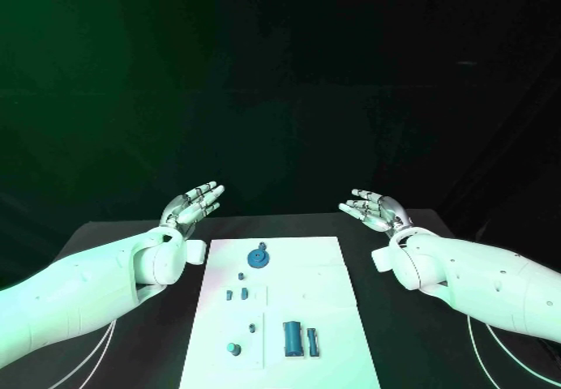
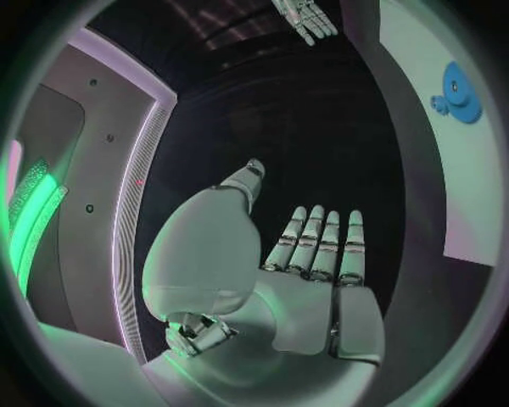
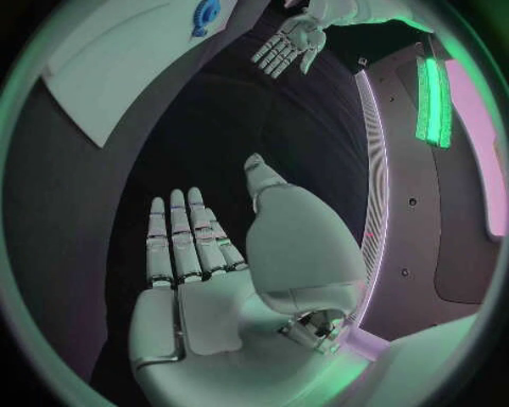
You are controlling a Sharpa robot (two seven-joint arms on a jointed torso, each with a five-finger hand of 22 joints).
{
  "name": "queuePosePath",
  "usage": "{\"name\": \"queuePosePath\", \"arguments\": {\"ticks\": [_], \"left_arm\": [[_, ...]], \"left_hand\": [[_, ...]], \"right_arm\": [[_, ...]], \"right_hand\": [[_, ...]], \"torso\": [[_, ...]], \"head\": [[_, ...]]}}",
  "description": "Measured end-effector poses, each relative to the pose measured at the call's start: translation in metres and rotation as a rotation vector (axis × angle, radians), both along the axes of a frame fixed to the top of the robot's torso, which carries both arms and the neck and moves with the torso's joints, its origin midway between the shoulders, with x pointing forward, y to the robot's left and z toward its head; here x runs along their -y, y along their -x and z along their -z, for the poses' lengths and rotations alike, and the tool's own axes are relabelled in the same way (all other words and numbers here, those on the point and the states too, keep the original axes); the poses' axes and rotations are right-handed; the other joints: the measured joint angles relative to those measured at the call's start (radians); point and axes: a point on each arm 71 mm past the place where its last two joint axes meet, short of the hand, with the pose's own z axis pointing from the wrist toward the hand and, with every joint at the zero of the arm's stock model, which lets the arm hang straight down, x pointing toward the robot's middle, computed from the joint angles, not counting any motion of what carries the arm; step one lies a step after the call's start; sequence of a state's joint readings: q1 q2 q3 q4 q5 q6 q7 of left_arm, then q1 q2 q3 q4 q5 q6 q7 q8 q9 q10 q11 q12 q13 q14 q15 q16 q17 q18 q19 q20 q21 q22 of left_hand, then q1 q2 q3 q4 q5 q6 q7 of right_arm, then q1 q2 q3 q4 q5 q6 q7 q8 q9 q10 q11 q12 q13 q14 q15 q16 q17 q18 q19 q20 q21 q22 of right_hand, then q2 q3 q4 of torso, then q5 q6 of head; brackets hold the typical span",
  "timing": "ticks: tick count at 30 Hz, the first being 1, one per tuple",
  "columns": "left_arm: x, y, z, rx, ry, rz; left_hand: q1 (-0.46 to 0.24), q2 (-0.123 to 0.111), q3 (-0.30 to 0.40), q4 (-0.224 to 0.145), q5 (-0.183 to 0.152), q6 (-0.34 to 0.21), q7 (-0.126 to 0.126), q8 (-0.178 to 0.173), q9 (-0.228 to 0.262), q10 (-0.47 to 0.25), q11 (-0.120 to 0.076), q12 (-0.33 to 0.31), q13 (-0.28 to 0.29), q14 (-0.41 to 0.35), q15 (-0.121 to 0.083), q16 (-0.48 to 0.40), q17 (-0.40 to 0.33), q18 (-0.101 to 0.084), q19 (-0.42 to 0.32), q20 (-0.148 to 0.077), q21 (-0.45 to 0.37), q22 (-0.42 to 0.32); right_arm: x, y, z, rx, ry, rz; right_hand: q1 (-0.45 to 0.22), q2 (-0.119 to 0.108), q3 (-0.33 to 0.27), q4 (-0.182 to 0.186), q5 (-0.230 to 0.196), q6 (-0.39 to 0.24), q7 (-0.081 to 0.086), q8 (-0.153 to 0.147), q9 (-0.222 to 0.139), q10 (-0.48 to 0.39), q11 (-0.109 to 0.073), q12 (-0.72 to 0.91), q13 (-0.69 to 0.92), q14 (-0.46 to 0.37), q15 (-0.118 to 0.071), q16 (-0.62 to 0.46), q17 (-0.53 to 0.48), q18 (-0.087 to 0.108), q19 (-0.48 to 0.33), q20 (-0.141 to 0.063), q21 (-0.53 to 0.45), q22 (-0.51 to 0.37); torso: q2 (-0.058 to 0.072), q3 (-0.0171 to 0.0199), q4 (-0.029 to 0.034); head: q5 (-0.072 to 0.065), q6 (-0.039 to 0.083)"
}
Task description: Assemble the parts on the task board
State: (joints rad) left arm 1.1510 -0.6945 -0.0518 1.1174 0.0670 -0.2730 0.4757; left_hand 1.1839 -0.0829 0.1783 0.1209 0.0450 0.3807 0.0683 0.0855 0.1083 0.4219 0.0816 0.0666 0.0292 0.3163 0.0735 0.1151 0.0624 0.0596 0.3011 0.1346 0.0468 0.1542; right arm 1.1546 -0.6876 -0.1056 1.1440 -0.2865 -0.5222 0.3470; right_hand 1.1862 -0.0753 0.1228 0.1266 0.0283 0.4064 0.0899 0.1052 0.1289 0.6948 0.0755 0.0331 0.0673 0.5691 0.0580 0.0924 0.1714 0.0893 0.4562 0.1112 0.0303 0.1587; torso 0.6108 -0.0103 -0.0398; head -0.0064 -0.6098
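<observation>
The white task board (image 1: 315, 275) lies in the middle of the black table. On it sit a blue gear-like disc (image 1: 259, 258) near the far end, small blue pieces (image 1: 237, 293) at mid-board, and a blue block (image 1: 291, 337) with a slimmer piece (image 1: 312, 340) and a round knob (image 1: 234, 348) near the front. My left hand (image 1: 192, 204) is raised beyond the board's far left corner, fingers apart, holding nothing. My right hand (image 1: 374, 211) is raised beyond the far right corner, likewise empty. The left wrist view shows my left hand (image 2: 308, 254), the disc (image 2: 458, 82) and the other hand (image 2: 305, 17).
Bare black table surface (image 1: 129, 239) lies on both sides of the board. The right wrist view shows my right hand (image 3: 196, 246), a corner of the board (image 3: 117, 76) with the disc (image 3: 204, 13), and my left hand (image 3: 292, 38).
</observation>
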Motion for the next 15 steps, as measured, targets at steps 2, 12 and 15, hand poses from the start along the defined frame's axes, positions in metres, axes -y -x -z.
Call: {"name": "queuePosePath", "arguments": {"ticks": [2, 12, 15], "left_arm": [[0.005, 0.004, 0.002, -0.006, 0.006, 0.008], [0.048, 0.043, 0.004, -0.037, 0.025, 0.030], [0.061, 0.059, 0.004, -0.046, 0.018, 0.023]], "left_hand": [[-0.099, 0.025, -0.053, -0.035, -0.013, -0.112, -0.020, -0.025, -0.032, -0.125, -0.024, -0.020, -0.009, -0.093, -0.022, -0.034, -0.019, -0.011, -0.089, -0.039, -0.014, -0.046], [-0.861, 0.072, -0.152, -0.107, -0.033, -0.331, -0.060, -0.072, -0.094, -0.366, -0.071, -0.055, -0.025, -0.275, -0.064, -0.096, -0.054, -0.039, -0.261, -0.118, -0.036, -0.134], [-0.989, 0.077, -0.159, -0.114, -0.038, -0.349, -0.064, -0.075, -0.100, -0.386, -0.078, -0.056, -0.026, -0.290, -0.068, -0.104, -0.057, -0.039, -0.273, -0.127, -0.040, -0.142]], "right_arm": [[-0.004, 0.004, 0.000, -0.004, -0.015, -0.004], [-0.050, 0.044, -0.007, -0.022, -0.199, -0.045], [-0.059, 0.057, -0.009, -0.029, -0.253, -0.037]], "right_hand": [[-0.102, 0.023, -0.037, -0.037, -0.009, -0.123, -0.027, -0.032, -0.039, -0.204, -0.023, -0.010, -0.020, -0.170, -0.017, -0.028, -0.052, -0.029, -0.138, -0.034, -0.009, -0.048], [-0.865, 0.066, -0.109, -0.109, -0.019, -0.355, -0.078, -0.089, -0.112, -0.604, -0.067, -0.026, -0.059, -0.496, -0.050, -0.078, -0.149, -0.060, -0.397, -0.098, -0.022, -0.138], [-0.995, 0.070, -0.113, -0.113, -0.023, -0.373, -0.086, -0.092, -0.119, -0.642, -0.070, -0.027, -0.062, -0.525, -0.055, -0.080, -0.159, -0.076, -0.419, -0.105, -0.022, -0.147]], "torso": [[-0.006, 0.0006, 0.0037], [-0.055, 0.0084, 0.0329], [-0.061, 0.0095, 0.0366]], "head": [[0.000, 0.000], [0.006, 0.009], [0.006, 0.009]]}}
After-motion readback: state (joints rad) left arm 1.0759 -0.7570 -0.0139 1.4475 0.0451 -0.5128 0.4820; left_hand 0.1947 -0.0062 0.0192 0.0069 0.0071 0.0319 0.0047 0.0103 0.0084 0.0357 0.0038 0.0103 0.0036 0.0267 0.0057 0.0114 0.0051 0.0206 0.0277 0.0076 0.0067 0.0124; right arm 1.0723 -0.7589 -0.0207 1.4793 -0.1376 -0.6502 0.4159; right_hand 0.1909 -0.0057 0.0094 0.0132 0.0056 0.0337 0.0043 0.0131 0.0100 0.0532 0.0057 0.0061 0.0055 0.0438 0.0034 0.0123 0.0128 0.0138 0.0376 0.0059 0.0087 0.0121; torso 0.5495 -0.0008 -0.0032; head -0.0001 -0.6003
